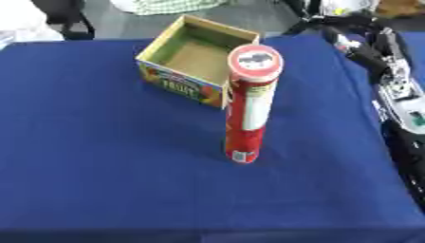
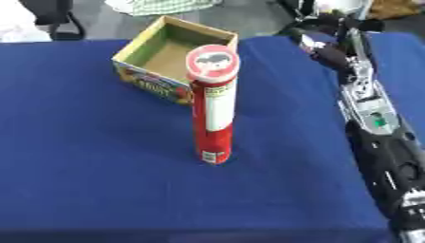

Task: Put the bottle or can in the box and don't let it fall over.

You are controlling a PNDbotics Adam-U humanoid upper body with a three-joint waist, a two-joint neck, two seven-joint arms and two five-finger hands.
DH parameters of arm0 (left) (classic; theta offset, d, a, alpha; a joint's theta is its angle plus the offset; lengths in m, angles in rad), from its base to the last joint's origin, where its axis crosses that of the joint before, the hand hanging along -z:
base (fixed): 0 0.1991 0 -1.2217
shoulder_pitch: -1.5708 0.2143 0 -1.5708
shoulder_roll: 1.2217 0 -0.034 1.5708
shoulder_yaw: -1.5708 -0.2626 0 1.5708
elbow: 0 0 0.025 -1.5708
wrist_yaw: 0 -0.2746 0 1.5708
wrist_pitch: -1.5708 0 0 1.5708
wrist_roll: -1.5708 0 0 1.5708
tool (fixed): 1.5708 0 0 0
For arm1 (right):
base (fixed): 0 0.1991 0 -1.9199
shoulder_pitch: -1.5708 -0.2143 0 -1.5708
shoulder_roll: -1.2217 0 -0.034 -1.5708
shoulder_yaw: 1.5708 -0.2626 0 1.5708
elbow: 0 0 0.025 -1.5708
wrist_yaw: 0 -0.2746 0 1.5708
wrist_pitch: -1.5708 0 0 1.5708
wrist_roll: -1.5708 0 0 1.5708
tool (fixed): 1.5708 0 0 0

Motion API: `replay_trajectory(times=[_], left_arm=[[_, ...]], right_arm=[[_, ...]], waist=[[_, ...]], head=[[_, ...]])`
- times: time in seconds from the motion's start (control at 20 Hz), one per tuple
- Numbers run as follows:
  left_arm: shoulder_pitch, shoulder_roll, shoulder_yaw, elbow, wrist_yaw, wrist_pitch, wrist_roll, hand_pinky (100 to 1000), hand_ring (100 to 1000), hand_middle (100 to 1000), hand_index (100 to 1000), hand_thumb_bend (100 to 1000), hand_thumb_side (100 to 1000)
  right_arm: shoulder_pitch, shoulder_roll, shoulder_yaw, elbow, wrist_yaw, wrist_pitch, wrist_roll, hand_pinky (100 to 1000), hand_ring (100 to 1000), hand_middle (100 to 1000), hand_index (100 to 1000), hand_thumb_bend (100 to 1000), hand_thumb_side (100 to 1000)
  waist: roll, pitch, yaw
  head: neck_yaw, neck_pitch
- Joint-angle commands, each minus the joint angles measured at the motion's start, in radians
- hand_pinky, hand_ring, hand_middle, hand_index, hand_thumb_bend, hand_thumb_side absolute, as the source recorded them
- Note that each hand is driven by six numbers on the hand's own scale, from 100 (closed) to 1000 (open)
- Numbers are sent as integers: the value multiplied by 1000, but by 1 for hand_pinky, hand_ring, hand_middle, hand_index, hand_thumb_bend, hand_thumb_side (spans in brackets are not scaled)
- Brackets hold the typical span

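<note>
A tall red can [image 1: 248, 114] with a white-and-red lid stands upright on the blue table [image 1: 91, 142], just in front of the box's near right corner. The box [image 1: 195, 52] is an open cardboard carton with printed fruit sides; it sits at the back centre, and its inside shows bare. My right arm [image 2: 369, 114] stretches along the table's right edge, and its dark hand [image 2: 325, 52] lies at the far right, level with the box and well apart from the can. My left hand shows in neither view.
The blue cloth stretches wide to the left of and in front of the can. Beyond the far edge are a grey floor, a dark chair leg [image 1: 75, 23] and a checked cloth [image 1: 166, 5]. Dark equipment [image 1: 348, 19] sits at the back right.
</note>
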Motion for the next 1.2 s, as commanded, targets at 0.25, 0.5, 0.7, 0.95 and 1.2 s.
replay_trajectory(times=[0.25,0.5,0.7,0.95,1.2], left_arm=[[-5,35,14,-16,0,-1,3,716,1000,901,839,502,879],[-4,36,14,-16,0,-2,3,716,1000,902,839,502,878],[-3,37,14,-15,0,-1,2,716,1000,902,840,502,879],[-3,38,14,-15,0,-2,1,716,1000,902,840,503,879],[-3,40,13,-15,-1,-2,0,716,1000,902,840,503,878]], right_arm=[[-31,-47,-10,1,3,-14,55,766,896,1000,784,801,289],[-39,-57,-10,18,-13,-31,127,773,915,1000,798,817,242],[-50,-70,-9,43,-22,-39,233,782,940,1000,814,836,234],[-68,-81,-19,96,-38,-57,341,788,955,1000,824,852,248],[-64,-95,-13,127,-46,-69,394,789,957,1000,827,862,256]], waist=[[0,-15,-4],[2,-15,-5],[2,-16,-7],[4,-17,-9],[4,-16,-11]], head=[[-3,5],[-2,5],[-1,5],[1,5],[7,5]])
